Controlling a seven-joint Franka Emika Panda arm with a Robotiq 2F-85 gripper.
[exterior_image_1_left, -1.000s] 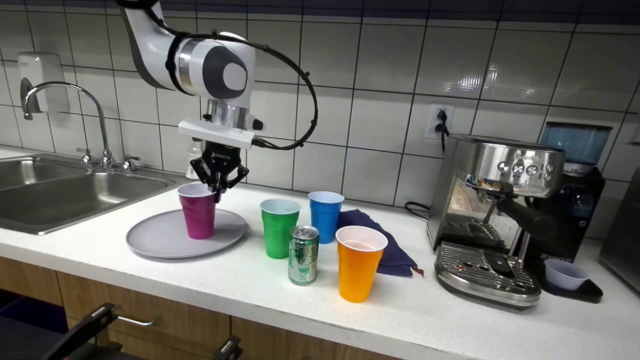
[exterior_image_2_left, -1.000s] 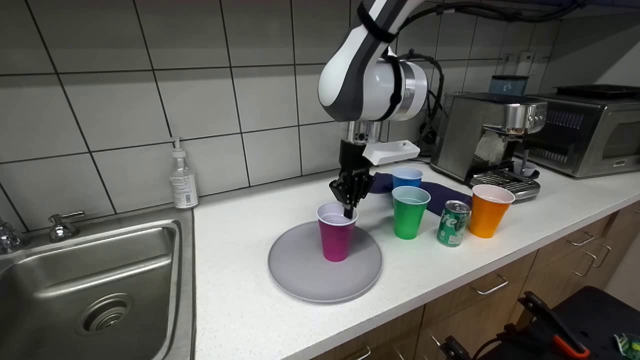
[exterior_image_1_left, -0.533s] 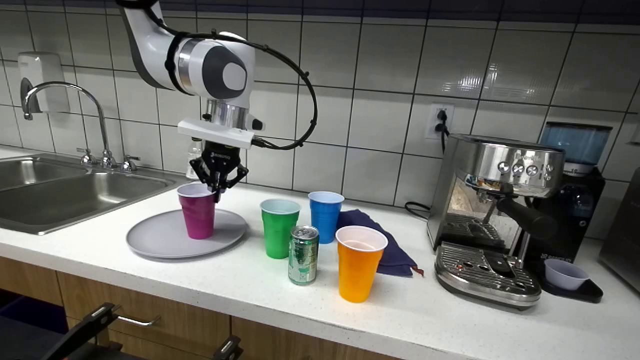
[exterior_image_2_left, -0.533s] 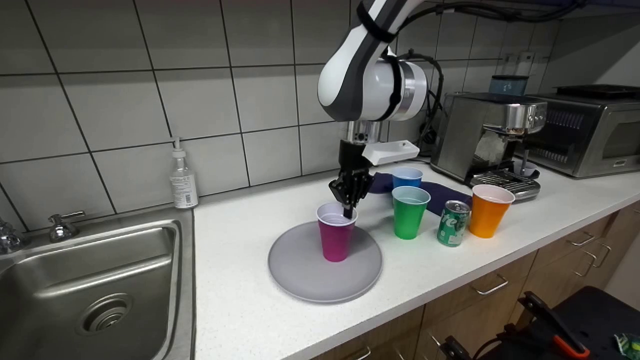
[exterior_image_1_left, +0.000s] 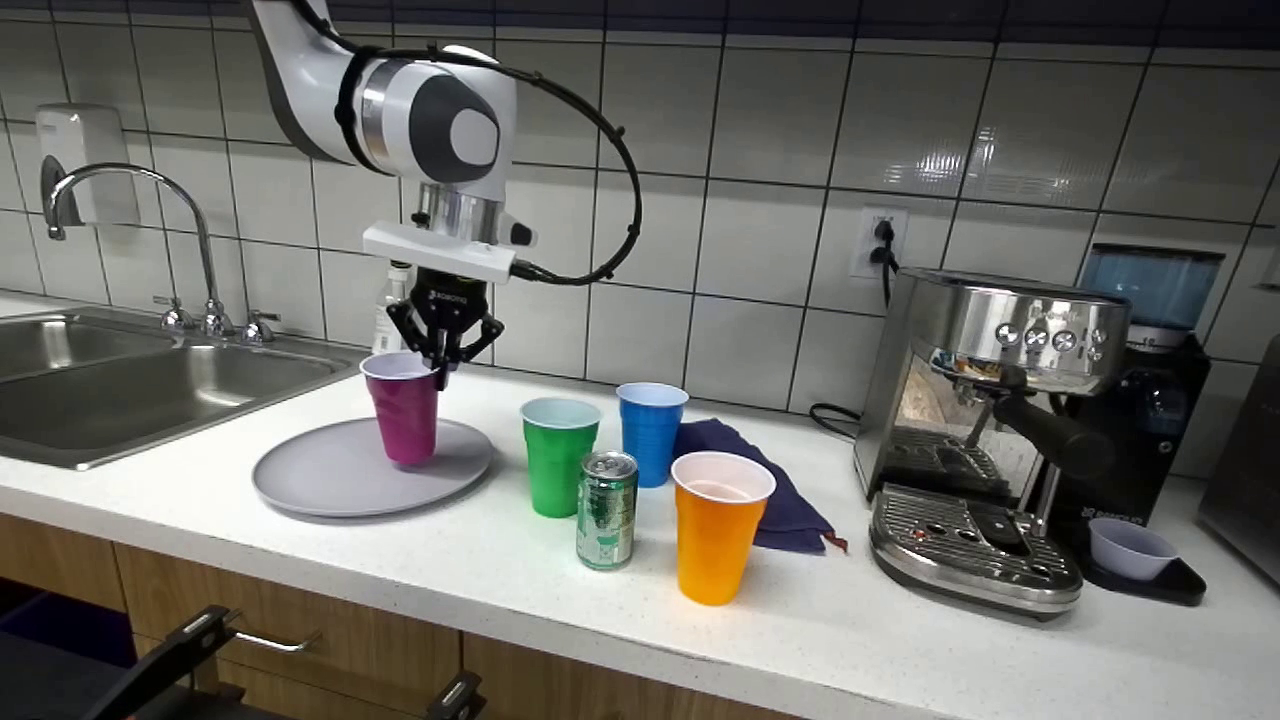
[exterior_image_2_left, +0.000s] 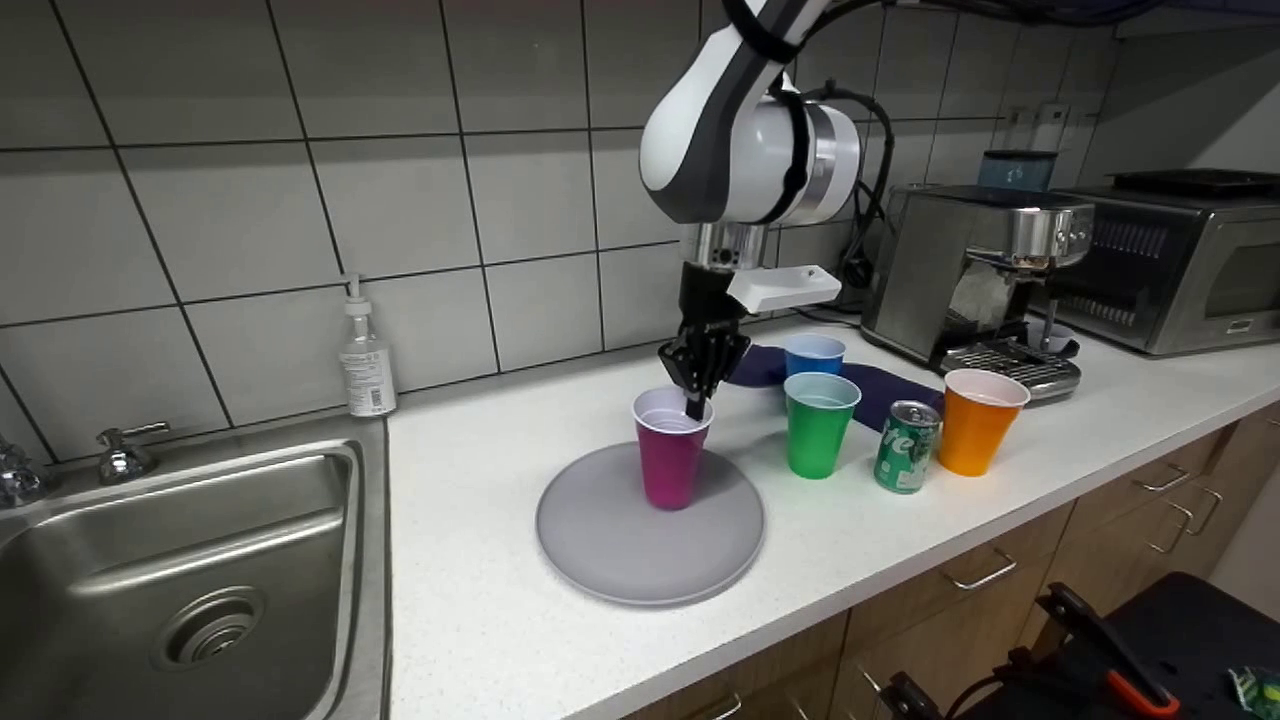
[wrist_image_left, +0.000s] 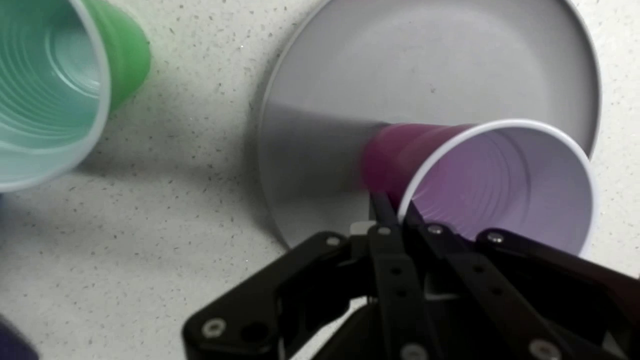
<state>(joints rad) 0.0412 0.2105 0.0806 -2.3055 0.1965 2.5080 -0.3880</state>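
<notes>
My gripper (wrist_image_left: 398, 210) is shut on the wall of a magenta cup (wrist_image_left: 395, 152), one finger inside the white rim and one outside. In both exterior views the cup (exterior_image_1_left: 404, 415) (exterior_image_2_left: 670, 462) hangs nearly upright, its base just over a round grey plate (exterior_image_1_left: 320, 485) (exterior_image_2_left: 600, 560). Whether the base fully clears the plate is hard to tell. The cup looks empty in the wrist view. Beside the plate stands a green cup (exterior_image_1_left: 560, 465), also at the upper left of the wrist view. The tip of the inner finger is partly hidden by the rim.
A blue cup (exterior_image_1_left: 653, 440), a green can (exterior_image_1_left: 606, 515) and an orange cup (exterior_image_1_left: 715, 540) stand past the green one. Behind them lies a dark blue cloth (exterior_image_1_left: 770, 500). An espresso machine (exterior_image_1_left: 1000, 330) is farther along; a sink (exterior_image_2_left: 180, 560) and soap bottle (exterior_image_2_left: 367, 370) flank the plate's other side.
Over the last half second the gripper and arm have risen slightly, and the magenta cup has come up with them. The other cups, can and plate have stayed put.
</notes>
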